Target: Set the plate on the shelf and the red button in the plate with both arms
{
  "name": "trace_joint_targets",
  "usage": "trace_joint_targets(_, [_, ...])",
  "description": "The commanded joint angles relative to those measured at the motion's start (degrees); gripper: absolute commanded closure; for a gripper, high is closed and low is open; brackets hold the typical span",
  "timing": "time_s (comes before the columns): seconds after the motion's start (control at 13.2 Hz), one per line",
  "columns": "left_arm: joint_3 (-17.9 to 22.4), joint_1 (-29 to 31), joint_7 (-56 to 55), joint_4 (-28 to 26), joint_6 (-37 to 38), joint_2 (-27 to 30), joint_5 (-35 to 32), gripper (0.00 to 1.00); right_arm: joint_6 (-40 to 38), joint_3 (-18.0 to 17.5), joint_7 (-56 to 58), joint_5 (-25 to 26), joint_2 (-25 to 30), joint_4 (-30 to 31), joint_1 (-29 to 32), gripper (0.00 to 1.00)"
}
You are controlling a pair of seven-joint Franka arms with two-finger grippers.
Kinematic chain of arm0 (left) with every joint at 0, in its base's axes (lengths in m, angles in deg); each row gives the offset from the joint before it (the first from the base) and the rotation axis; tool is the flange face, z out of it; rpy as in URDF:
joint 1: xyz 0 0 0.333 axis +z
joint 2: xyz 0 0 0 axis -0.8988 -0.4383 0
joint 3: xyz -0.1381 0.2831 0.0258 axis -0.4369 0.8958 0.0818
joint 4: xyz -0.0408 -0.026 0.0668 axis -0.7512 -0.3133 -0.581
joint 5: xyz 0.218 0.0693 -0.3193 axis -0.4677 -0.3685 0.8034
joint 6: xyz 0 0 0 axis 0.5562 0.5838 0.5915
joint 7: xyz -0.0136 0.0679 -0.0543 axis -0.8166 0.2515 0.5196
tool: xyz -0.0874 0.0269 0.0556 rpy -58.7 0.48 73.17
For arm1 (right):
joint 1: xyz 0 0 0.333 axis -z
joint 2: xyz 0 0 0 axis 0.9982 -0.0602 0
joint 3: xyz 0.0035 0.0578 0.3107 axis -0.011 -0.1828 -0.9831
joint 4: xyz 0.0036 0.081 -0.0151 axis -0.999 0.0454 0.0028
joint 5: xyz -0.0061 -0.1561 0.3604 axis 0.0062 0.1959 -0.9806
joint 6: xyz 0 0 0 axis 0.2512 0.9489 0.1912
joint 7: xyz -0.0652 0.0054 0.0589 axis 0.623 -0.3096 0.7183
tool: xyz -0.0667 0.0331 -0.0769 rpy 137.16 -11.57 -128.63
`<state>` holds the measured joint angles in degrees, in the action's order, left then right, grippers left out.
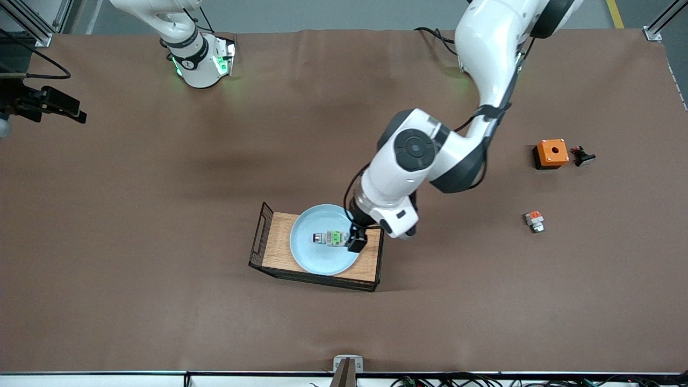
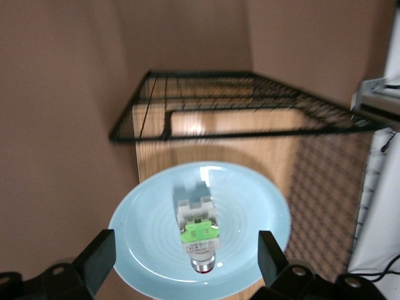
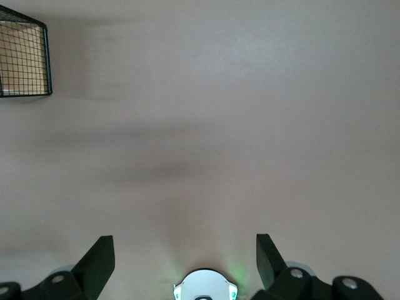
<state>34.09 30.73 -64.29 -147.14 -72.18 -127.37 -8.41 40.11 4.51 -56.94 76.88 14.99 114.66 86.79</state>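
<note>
A brown mat (image 1: 161,215) covers the table; grey floor (image 1: 322,13) and aluminium frame posts (image 1: 658,24) border it.

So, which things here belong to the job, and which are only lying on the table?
Job:
- plate, on the wooden tray
- red button, lying in the plate
- left gripper, open, over the plate
- right gripper, open, waiting over bare table

Lying about, toward the left arm's end:
- orange box
- black-stemmed button
- orange-block part
</note>
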Motion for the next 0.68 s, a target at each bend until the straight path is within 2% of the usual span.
trace_joint_targets(0.0, [-0.54, 6.00, 9.33, -1.21, 7.15, 6.28, 4.30, 0.00, 0.23, -1.10, 0.17, 1.15, 1.10, -0.52, 1.34, 0.00])
trace_joint_targets(0.08, [-0.45, 8.11, 14.41, -1.21, 11.01, 7.86, 6.76, 0.00, 0.14, -1.01, 0.25, 1.15, 1.10, -0.61, 1.34, 0.00])
trace_joint_targets(0.3, [-0.45, 14.35, 28.55, -1.56, 19.27, 11.21, 7.05, 0.00, -0.03, -1.10, 0.26, 1.85, 1.10, -1.31, 1.25, 0.00])
trace_joint_targets(0.45, [0.60, 17.69, 41.73, -1.82, 24.04, 12.88, 6.44, 0.00, -0.38, -1.10, 0.17, 1.94, 1.10, -2.45, 1.16, 0.00])
trace_joint_targets(0.6, [0.34, 23.67, 60.16, -2.61, 28.95, 15.68, 6.17, 0.00, -0.30, -1.01, -0.09, 1.94, 0.92, -3.07, 1.34, 0.00])
